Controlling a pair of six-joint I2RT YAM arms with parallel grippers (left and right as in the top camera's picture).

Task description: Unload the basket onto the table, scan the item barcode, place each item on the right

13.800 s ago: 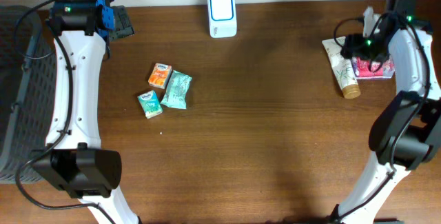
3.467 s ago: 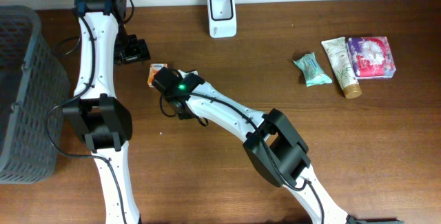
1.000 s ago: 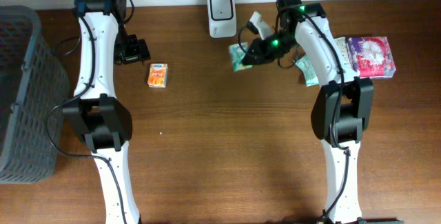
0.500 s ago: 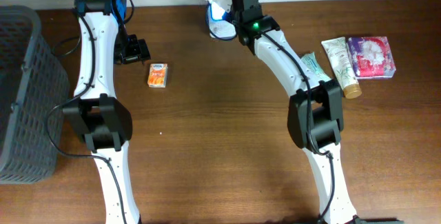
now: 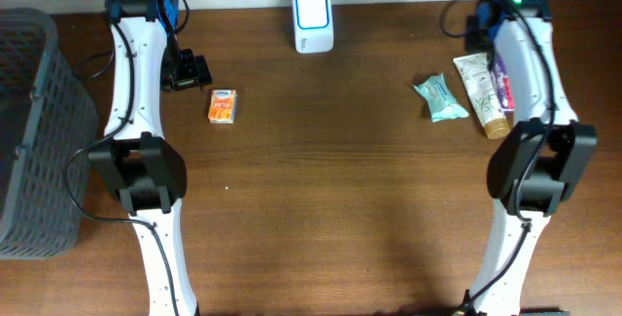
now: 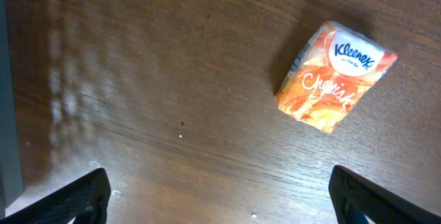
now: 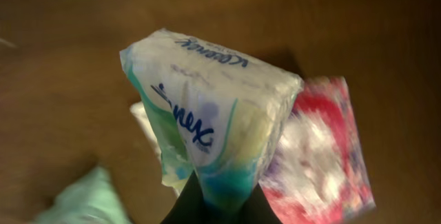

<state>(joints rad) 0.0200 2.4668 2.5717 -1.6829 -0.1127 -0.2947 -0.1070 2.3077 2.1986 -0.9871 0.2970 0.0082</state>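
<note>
The brown bench [image 5: 330, 190] has open room across its middle, a grey basket [image 5: 29, 141] at its left edge and the white scanner [image 5: 313, 21] at its far edge. At the far right, the right pincer [image 7: 220, 200] grips a green-and-white tissue pack [image 7: 210, 124] above a pink packet [image 7: 320, 155]; the left pincer [image 6: 220, 200] hangs spread wide near an orange tissue pack [image 6: 335, 76].

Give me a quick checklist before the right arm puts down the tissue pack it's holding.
1. Right gripper shut on the green tissue pack: ok.
2. Landing spot in view, pink pack below: ok.
3. Left gripper open and empty: ok.
4. Orange pack lying free on the table, clear of the left gripper: ok.
5. Barcode read by the scanner: cannot tell.
</note>
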